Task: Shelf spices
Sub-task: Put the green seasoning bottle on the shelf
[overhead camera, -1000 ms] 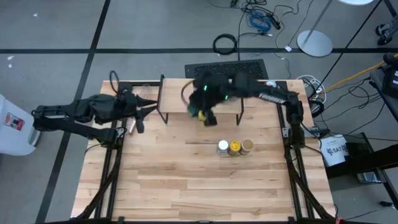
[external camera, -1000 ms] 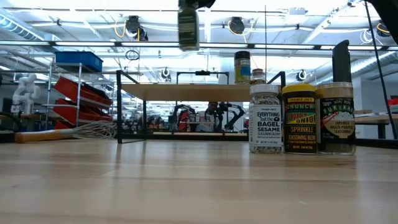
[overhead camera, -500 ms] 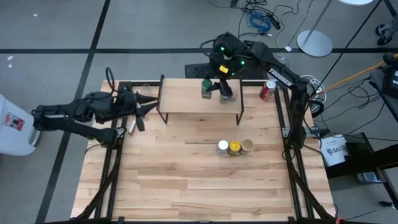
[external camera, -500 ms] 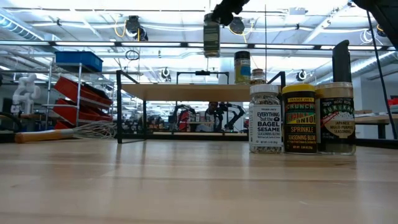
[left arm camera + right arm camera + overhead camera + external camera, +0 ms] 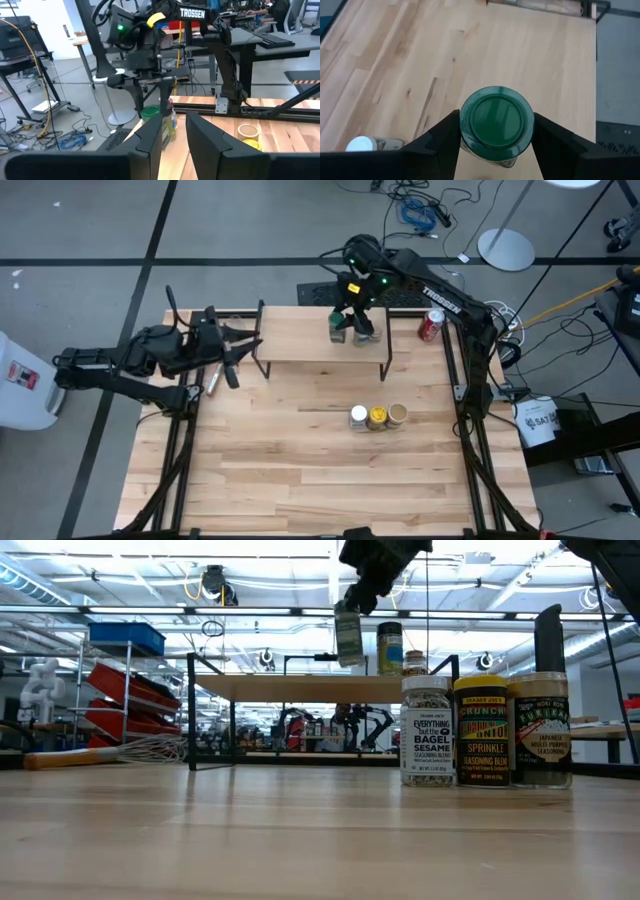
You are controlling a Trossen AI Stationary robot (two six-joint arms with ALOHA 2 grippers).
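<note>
My right gripper (image 5: 345,318) is over the light-wood shelf (image 5: 300,340), shut on a green-lidded spice jar (image 5: 349,635) held just above the shelf board (image 5: 290,688). A second jar (image 5: 364,335) stands on the shelf beside it, at its right end. Three more jars, white-lidded (image 5: 358,416), yellow (image 5: 377,418) and tan-lidded (image 5: 398,414), stand in a row on the table in front of the shelf. My left gripper (image 5: 247,344) is nearly closed and empty at the shelf's left end. My right gripper pinches the jar's top end between its two fingers (image 5: 442,137), one on each side of the green lid (image 5: 496,122). The fingers come from above, pointing down. The jar hangs below them, slightly tilted, its bottom (image 5: 350,660) clear of the shelf board.
A red soda can (image 5: 431,326) stands on the table right of the shelf. A wire whisk (image 5: 130,750) lies at the table's left, under my left arm. The shelf's black legs (image 5: 262,365) stand at its corners. The table's near half is bare wood (image 5: 320,480).
My right gripper has carried the green-lidded jar from the shelf's front edge up and toward the far edge, over the board, then lowered it close to the board beside the standing jar. My left gripper has shifted a little toward the shelf.
</note>
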